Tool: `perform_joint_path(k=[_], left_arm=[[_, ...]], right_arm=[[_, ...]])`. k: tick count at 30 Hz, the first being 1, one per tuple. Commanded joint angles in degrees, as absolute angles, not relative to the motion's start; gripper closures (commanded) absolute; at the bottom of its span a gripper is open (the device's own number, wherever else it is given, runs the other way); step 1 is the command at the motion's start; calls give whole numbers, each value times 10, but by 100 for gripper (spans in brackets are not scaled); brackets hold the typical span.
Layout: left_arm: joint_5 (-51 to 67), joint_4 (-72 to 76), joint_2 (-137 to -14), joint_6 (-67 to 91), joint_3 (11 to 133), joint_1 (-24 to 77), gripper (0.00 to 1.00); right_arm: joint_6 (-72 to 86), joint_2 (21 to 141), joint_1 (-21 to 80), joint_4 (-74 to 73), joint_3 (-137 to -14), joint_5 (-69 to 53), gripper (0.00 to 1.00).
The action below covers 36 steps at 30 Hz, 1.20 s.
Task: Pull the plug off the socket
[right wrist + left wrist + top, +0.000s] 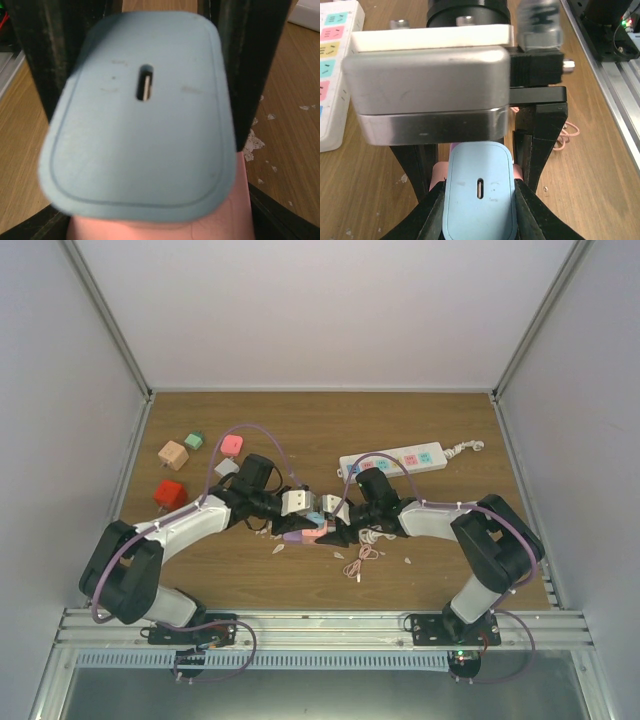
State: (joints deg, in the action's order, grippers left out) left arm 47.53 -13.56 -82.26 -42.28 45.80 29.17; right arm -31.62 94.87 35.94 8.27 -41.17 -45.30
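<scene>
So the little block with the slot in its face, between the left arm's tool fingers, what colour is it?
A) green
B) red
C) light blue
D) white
C: in the left wrist view, the left tool has its black fingers pressed against a light blue block with one slot.

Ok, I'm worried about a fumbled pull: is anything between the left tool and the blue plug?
Nothing visible. The left tool is closed directly on the sides of the blue plug, and the right tool grips the pink socket that the plug sits in.
</scene>
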Motion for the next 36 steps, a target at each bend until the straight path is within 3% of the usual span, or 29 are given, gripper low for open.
perform_joint_path(k=[1, 26, 36], left_arm=[[478, -101, -782, -458, 446, 303, 83], [566, -207, -861, -392, 550, 271, 84], [498, -176, -809, -453, 497, 288, 85]], right_arm=[[-314, 960, 354, 96, -417, -446, 71], [-319, 967, 354, 91, -418, -437, 73], [-309, 976, 349, 81, -428, -447, 73]])
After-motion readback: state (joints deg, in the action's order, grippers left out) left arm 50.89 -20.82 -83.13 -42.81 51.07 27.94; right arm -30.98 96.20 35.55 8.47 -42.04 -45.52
